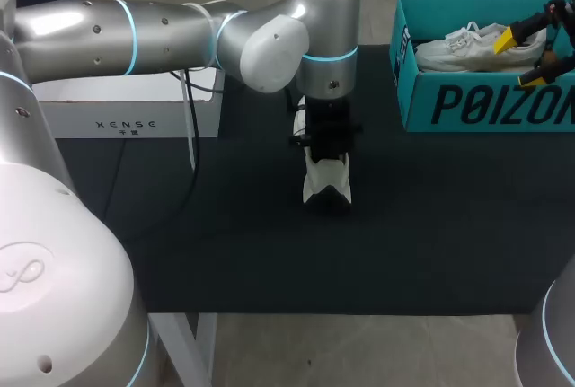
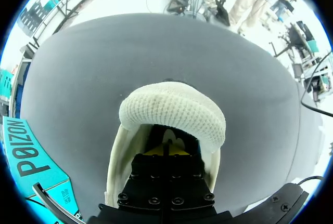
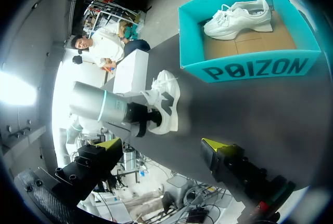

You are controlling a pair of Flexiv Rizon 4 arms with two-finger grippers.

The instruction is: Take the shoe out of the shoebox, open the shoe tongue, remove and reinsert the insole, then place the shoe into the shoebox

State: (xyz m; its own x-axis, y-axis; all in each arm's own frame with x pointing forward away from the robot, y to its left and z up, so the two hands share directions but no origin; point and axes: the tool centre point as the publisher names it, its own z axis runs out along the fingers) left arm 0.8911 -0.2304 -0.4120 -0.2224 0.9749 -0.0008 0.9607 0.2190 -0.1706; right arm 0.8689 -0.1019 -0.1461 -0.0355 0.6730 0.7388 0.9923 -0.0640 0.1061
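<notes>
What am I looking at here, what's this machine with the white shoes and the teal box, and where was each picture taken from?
It is a robot with two arms at a black table. One picture looks down from above; the two round ones come from a camera on each wrist. The left gripper is at the opening of a white shoe in mid-table; whether it grips it is unclear. The right gripper is open and empty, near the teal shoebox, where a second white shoe lies. A white box sits at the table's left.
</notes>
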